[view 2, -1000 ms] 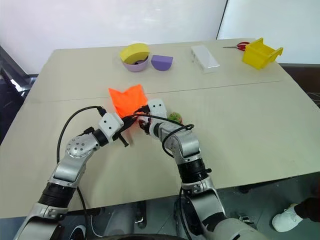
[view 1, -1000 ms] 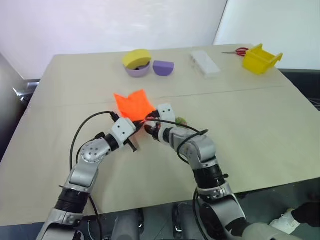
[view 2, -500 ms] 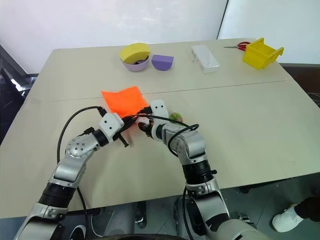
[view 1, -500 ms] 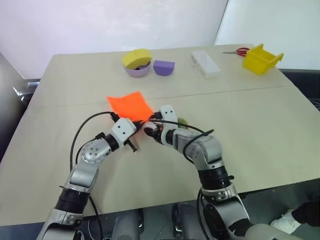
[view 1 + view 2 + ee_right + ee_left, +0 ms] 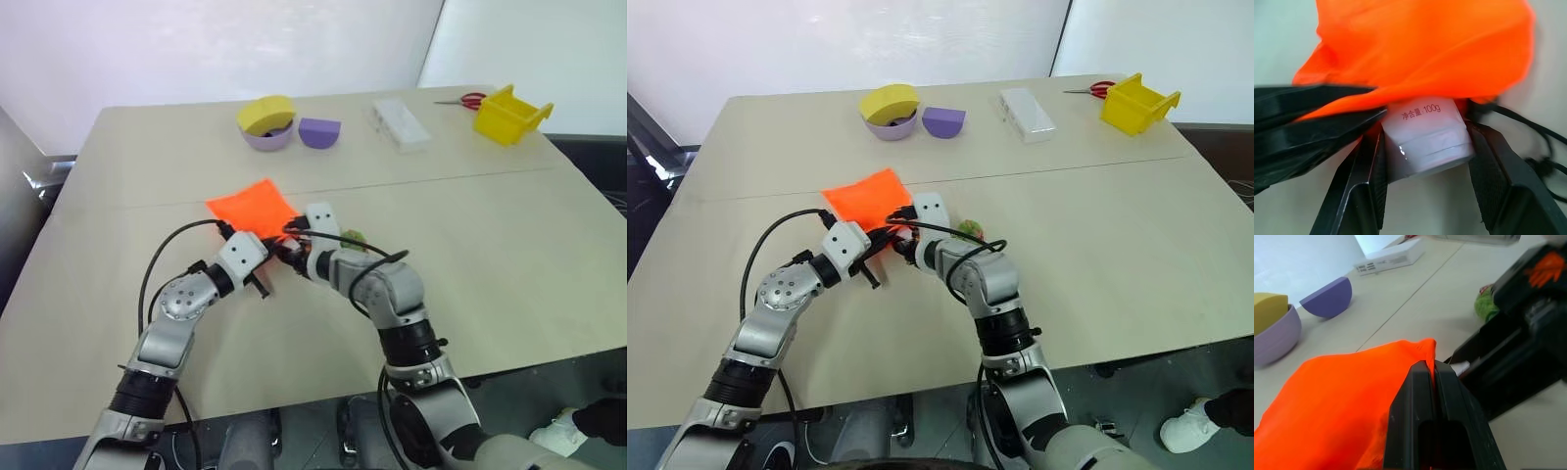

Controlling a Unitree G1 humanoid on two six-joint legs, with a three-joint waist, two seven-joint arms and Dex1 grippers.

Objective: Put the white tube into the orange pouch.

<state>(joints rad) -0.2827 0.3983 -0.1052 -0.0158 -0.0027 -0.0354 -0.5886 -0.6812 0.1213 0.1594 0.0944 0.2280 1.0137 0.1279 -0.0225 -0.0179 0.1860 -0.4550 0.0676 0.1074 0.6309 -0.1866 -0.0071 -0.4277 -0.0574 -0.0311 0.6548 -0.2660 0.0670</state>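
Orange pouch rim pinched by left claw, right claw clamping white tube partly inside: push straight along the mouth, left pinch firm.

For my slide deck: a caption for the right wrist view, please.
Right gripper holds the white tube, its far end inside the orange pouch.

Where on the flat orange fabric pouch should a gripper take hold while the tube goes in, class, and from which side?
Grip the thin hem at the mouth of the flat orange fabric pouch, coming from the open side. The left gripper is shut on that edge, holding the mouth up, while the right gripper holds the slim white squeeze tube, partly inside. The rest of the cloth is limp.
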